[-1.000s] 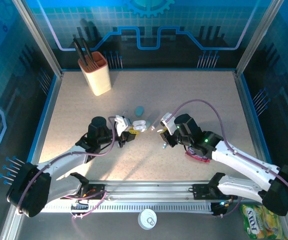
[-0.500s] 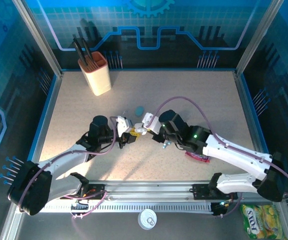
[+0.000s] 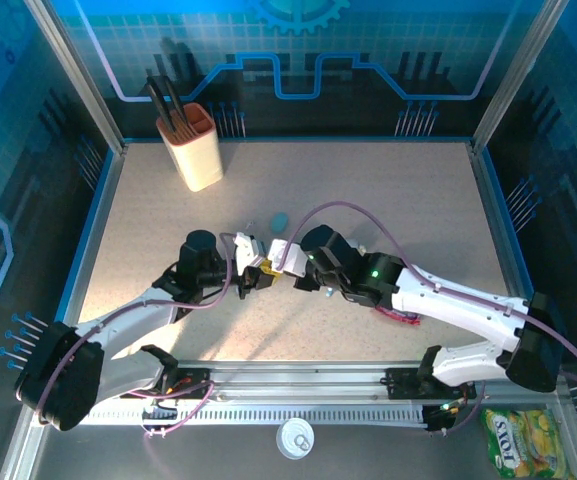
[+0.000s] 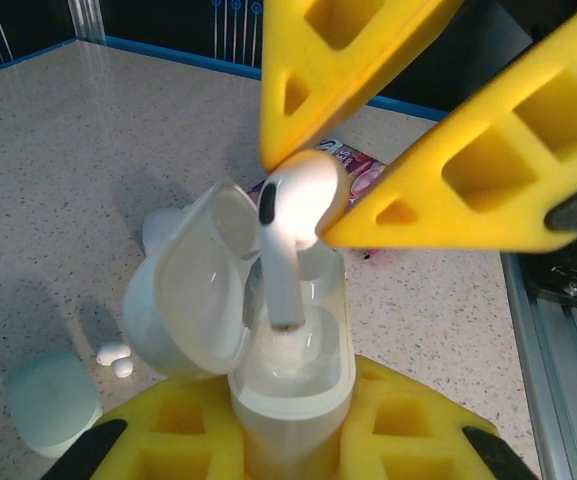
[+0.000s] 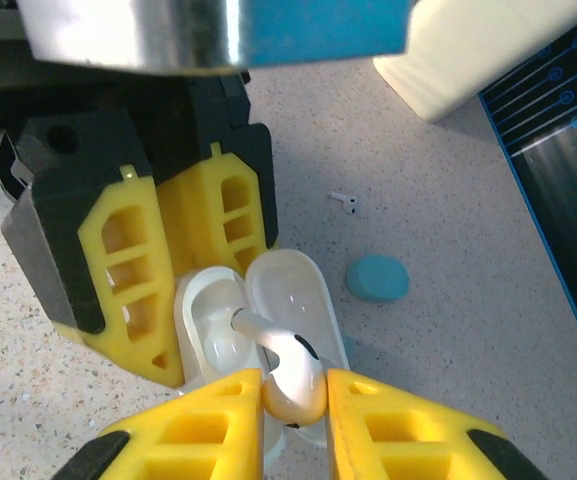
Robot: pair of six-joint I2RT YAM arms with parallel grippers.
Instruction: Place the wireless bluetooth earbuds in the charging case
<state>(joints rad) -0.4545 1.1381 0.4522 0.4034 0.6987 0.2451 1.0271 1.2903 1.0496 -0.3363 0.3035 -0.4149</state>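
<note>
The white charging case [image 4: 293,385] stands upright with its lid [image 4: 193,290] swung open to the left. My left gripper [image 4: 293,410] is shut on its lower body. My right gripper [image 5: 294,395] is shut on a white earbud [image 5: 293,375]. In the left wrist view that earbud [image 4: 293,200] hangs just above the case, its stem pointing down into the open cavity. In the top view both grippers meet at mid-table, left gripper [image 3: 256,271] and right gripper [image 3: 281,256]. Another tiny earbud [image 4: 115,358] lies on the table beside the case.
A teal pebble-shaped case [image 3: 280,219] lies just behind the grippers, with a small loose bud [image 5: 346,202] near it. A beige pen holder [image 3: 196,145] stands at the back left. A pink packet [image 3: 398,315] lies under the right arm.
My right gripper has carried the earbud leftward from mid-right of the table to directly over the open case. The left gripper and case have stayed put.
</note>
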